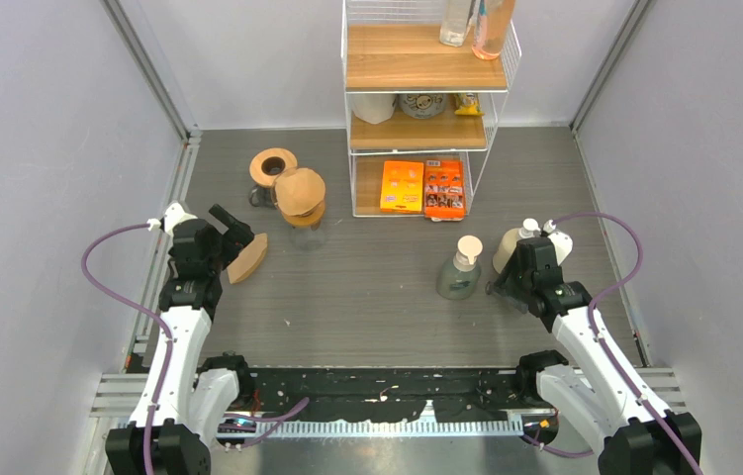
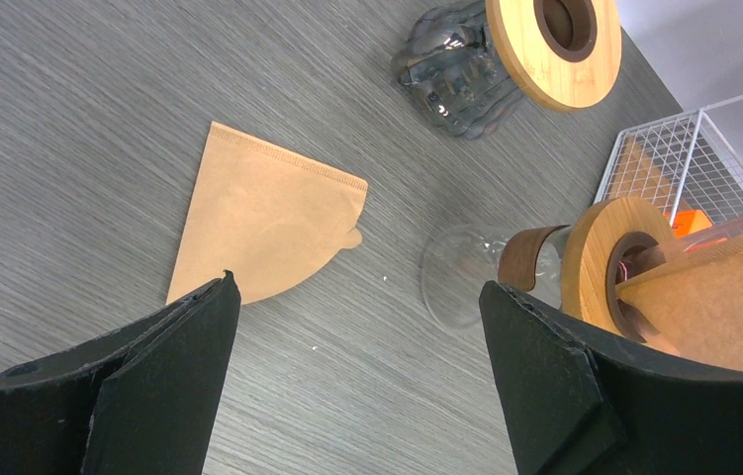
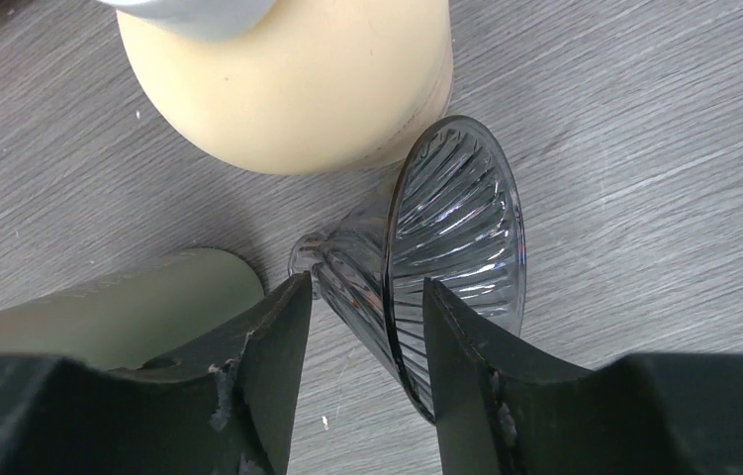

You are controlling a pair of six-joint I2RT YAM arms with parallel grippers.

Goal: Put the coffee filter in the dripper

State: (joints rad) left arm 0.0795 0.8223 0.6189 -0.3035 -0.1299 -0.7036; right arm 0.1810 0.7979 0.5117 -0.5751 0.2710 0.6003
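Observation:
A brown paper coffee filter (image 1: 248,259) lies flat on the grey table; in the left wrist view it (image 2: 263,223) sits just beyond my left finger. My left gripper (image 1: 233,230) (image 2: 359,287) is open and empty, hovering over bare table beside the filter. A clear ribbed glass dripper (image 3: 466,218) lies tilted on its side, opening to the right. My right gripper (image 1: 504,282) (image 3: 362,292) is closing on its wall, one finger inside the cone and one outside near the neck.
A wood-collared glass piece (image 1: 273,170) and a carafe with a brown filter on top (image 1: 301,198) stand behind the left gripper. A green pump bottle (image 1: 459,272) and a cream bottle (image 1: 511,247) crowd the right gripper. A wire shelf (image 1: 494,129) stands at the back.

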